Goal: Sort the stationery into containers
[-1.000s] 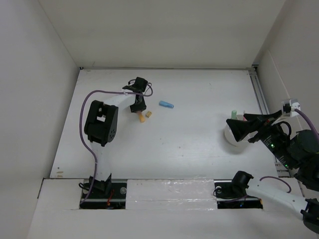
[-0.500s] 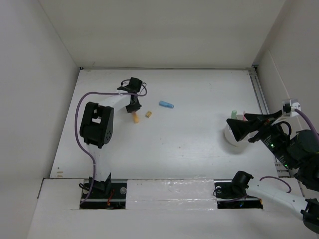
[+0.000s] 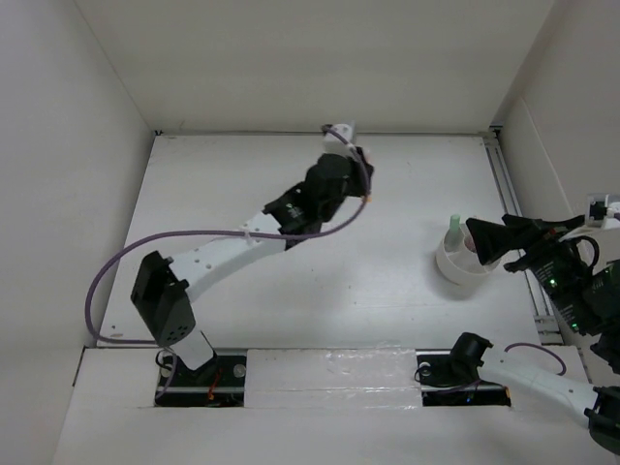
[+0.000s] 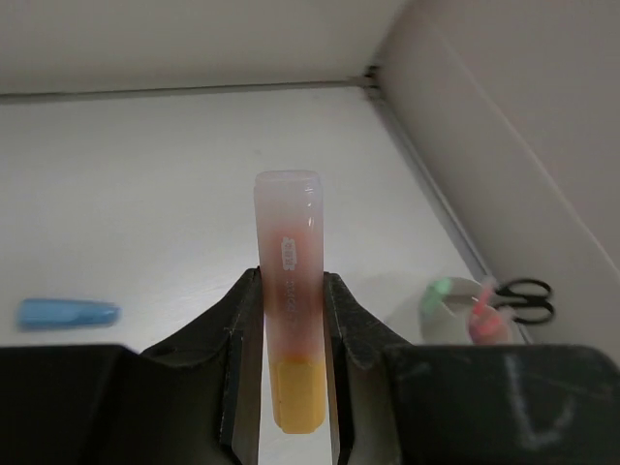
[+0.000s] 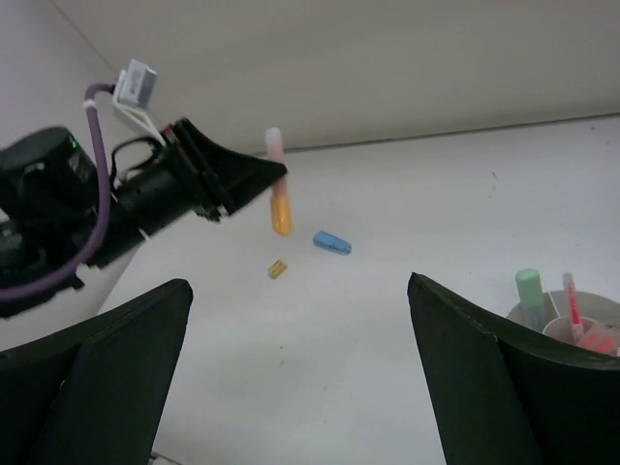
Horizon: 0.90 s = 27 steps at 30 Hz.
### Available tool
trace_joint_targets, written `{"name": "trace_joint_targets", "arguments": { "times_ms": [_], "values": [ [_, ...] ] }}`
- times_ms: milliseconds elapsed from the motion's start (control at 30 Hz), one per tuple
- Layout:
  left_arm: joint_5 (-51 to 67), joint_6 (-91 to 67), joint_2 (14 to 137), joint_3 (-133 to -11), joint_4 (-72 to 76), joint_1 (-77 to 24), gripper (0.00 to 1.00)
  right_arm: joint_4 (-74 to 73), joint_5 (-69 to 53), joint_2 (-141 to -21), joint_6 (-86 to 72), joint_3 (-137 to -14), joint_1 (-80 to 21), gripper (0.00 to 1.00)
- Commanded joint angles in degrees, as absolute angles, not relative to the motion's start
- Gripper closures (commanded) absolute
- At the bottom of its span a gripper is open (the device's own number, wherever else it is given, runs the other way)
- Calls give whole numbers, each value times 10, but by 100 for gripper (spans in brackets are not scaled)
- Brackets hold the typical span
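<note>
A: Two loose things lie on the white desk [image 3: 387, 300]: a stubby light-blue marker [image 5: 332, 242] and, near it, a tiny yellow-black piece [image 5: 277, 268]. Does anything block them?

B: From above, yes. The white left arm [image 3: 223, 257] stretches across that patch and hides both. The right wrist view shows them plainly, apart from each other and flat on the desk.

A: And the container?

B: The short round white plastic cup [image 3: 463, 263] stands well to the right, close to the side wall. A mint-green marker [image 5: 529, 291] and a thin pink pen [image 5: 572, 300] stand in it, and black-handled scissors [image 4: 528, 298] stick out at its rim. I cannot tell which compartment each one sits in.

A: What about the left jaws?

B: They are pinched narrow onto a yellow-orange marker with a clear pinkish cap [image 4: 288, 291], one finger on either side. It hangs in the air over the far middle of the desk, orange end down, above the two loose things.

A: And the right jaws?

B: Those are spread wide with nothing between them, high above the cup. Seen from above they overlap its rim, but they do not touch it.
</note>
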State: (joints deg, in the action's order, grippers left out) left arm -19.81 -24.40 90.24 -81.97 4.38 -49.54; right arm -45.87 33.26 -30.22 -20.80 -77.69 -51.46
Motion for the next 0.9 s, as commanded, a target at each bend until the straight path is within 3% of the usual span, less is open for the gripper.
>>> {"name": "trace_joint_targets", "arguments": {
  "times_ms": [0, 300, 867],
  "values": [
    [-189, -162, 958, -856, 181, -570, 100, -467, 374, -302, -210, -810, -519, 1],
    [53, -193, 1051, -816, 460, -581, 100, -507, 395, -292, -210, -853, -519, 1],
    [214, -242, 1215, -907, 605, -581, 100, -559, 389, -292, -215, -882, -519, 1]
  ]
}}
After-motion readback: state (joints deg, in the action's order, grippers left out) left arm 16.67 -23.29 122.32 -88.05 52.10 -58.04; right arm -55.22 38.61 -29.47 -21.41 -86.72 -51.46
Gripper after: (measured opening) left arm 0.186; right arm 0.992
